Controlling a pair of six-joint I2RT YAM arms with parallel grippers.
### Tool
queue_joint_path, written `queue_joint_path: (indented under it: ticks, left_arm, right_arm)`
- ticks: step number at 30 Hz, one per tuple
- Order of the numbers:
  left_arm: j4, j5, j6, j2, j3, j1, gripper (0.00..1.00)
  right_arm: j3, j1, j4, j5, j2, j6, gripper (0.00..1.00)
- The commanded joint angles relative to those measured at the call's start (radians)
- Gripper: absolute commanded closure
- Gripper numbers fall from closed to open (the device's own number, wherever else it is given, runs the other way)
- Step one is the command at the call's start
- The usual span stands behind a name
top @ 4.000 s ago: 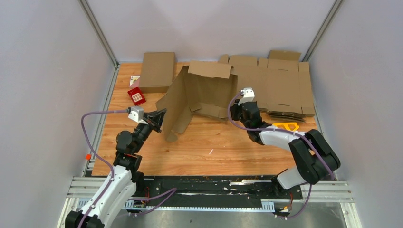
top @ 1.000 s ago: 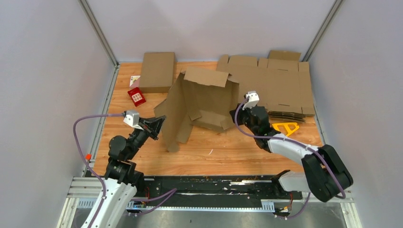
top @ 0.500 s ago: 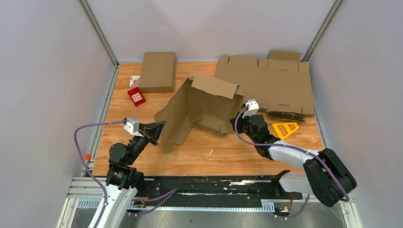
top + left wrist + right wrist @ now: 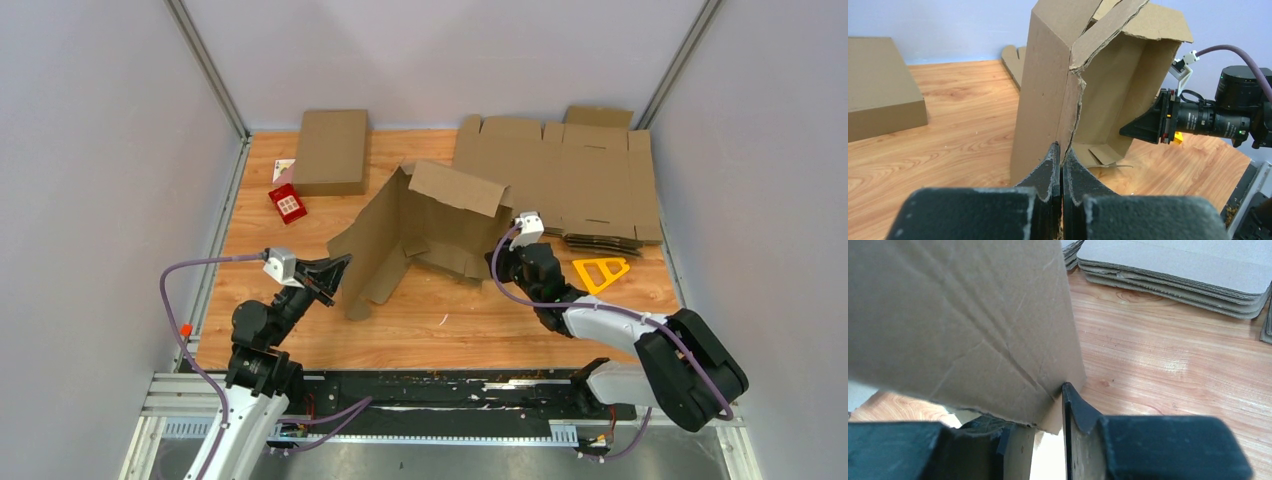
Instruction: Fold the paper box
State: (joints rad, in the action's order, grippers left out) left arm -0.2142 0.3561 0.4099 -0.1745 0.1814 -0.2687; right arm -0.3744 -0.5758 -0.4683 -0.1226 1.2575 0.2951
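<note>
The right gripper (image 4: 497,263) is partly masked in its own wrist view. A panel of the paper box (image 4: 430,215) covers the tip of one finger, and only the other finger's tip shows, touching the panel's lower corner. The jaws stand narrowly apart astride that corner, with a gap wider than the board, and no clamping is evident. The left gripper (image 4: 1060,159) has its fingers pressed together, and the torn corrugated edge of the box's side panel runs straight into their tips, apparently pinched there. The box stands half-erected directly ahead of the left gripper and between the two grippers, with its top flap leaning over. Both wrist views cut off its upper edges. Beyond the right gripper lies the stack of flat blanks (image 4: 600,180), only partly in frame at the wrist. Just beside that gripper's arm sits a yellow triangular piece (image 4: 600,270). Against four seconds ago, the box has been drawn off the stack towards the arm bases, the left gripper has pulled back with it, and the yellow piece now lies fully exposed.
</note>
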Motion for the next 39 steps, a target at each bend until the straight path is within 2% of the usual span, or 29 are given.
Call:
queue_joint_path:
  ticks: [1,10,29,34,39]
  left_arm:
    - [0.013,0.040,0.020,-0.018,-0.024,-0.006,1.00]
    - [0.046,0.028,0.001,-0.014,-0.014,-0.005,1.00]
    - [0.033,0.039,0.010,-0.018,-0.019,-0.005,1.00]
    - [0.032,0.043,0.009,-0.017,-0.019,-0.006,1.00]
    - [0.032,0.044,0.009,-0.017,-0.019,-0.006,1.00]
  right_arm:
    - [-0.011,-0.018,-0.052,0.022,-0.003,0.025,0.73]
    - [-0.026,-0.027,-0.031,-0.015,-0.013,-0.010,0.61]
    - [-0.013,-0.032,-0.090,0.054,-0.007,-0.049,0.32]
    - [-0.028,-0.049,-0.086,0.049,0.026,-0.062,0.16]
    - [-0.045,-0.063,-0.086,0.058,0.059,-0.070,0.13]
